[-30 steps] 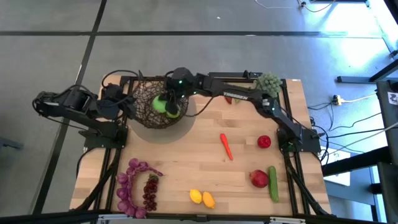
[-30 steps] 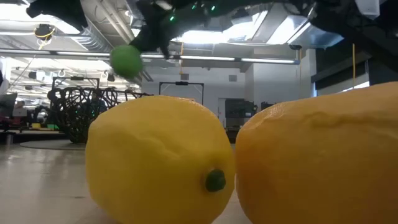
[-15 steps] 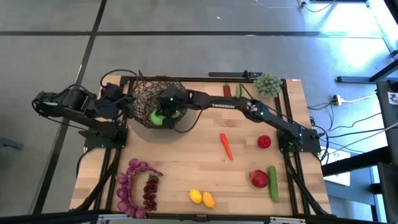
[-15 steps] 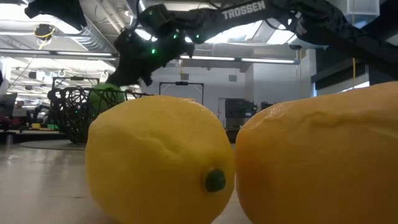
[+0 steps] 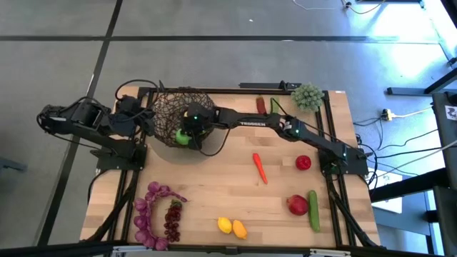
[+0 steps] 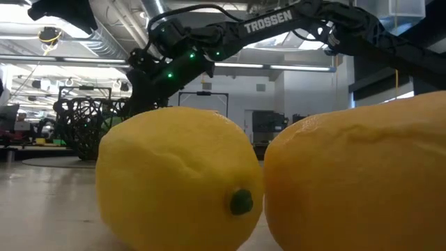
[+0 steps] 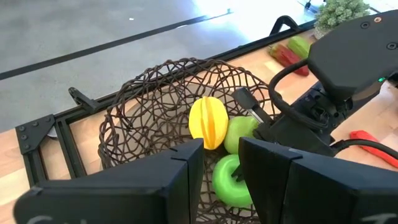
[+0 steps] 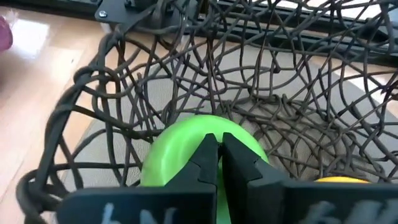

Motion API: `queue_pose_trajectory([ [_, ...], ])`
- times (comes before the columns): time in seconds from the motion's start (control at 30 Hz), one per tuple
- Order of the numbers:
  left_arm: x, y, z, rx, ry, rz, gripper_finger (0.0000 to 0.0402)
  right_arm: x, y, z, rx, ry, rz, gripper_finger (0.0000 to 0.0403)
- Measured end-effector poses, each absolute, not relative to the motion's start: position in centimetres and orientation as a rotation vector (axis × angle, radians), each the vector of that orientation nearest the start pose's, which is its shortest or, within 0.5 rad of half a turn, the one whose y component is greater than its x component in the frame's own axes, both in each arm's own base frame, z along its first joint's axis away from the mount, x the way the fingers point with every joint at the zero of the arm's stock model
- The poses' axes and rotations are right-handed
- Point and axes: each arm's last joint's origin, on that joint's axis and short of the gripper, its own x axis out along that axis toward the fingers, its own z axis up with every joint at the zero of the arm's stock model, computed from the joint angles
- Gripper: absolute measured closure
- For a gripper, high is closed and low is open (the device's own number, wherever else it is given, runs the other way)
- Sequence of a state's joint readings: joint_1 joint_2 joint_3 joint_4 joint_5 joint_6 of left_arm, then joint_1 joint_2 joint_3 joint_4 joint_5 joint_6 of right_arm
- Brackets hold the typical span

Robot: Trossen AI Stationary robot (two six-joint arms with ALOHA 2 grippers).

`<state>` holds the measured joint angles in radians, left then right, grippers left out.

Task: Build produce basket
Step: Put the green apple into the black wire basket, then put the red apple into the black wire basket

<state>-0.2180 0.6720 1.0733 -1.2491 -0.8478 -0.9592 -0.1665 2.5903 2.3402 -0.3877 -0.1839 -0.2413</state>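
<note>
The green apple (image 8: 199,152) sits low inside the wire basket (image 5: 171,107), at the far left of the table beside the left arm's base. It lies against the mesh wall on the near side, next to a second green fruit (image 7: 241,132) and a yellow ridged fruit (image 7: 208,122) already in the bowl.

The right gripper (image 5: 187,133) reaches across the table and down into the basket. In the right wrist view its two fingers are drawn nearly together over the top of the apple; you cannot tell from these views whether they grip it or have let it go. Treat this as the placing step of one apple.

The left gripper (image 7: 217,165) waits just outside the basket rim, its fingers parted, holding nothing.

For the next move, confirm that the apple rests on the mesh, then lift the right gripper straight up clear of the rim before you traverse. A sideways exit is likely to snag the wire.

Produce not yet loaded: carrot (image 5: 259,168), two red fruits (image 5: 303,163), cucumber (image 5: 313,210), two lemons (image 5: 230,227), purple grapes (image 5: 153,213), and peppers (image 5: 265,105) at the far edge.

Readable writing: "TROSSEN" in white on the right arm (image 6: 268,21), seen from the low view. No other text is legible.
</note>
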Motion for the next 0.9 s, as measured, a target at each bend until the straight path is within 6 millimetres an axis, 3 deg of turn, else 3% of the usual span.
queue_pose_trajectory([
  [0.2,7.6,0.5,35.4,-0.45,0.385,0.867,0.0309,56.8,-9.0,17.8,-0.123,0.632,0.093,0.0392],
  [0.6,7.6,0.5,35.4,-0.45,0.385,0.867,0.0309,56.8,-9.0,17.8,-0.125,0.629,0.093,0.0315],
  [0.9,7.6,0.5,35.4,-0.45,0.385,0.867,0.0309,56.6,-9.0,18.8,-0.127,0.613,0.085,0.0307],
])
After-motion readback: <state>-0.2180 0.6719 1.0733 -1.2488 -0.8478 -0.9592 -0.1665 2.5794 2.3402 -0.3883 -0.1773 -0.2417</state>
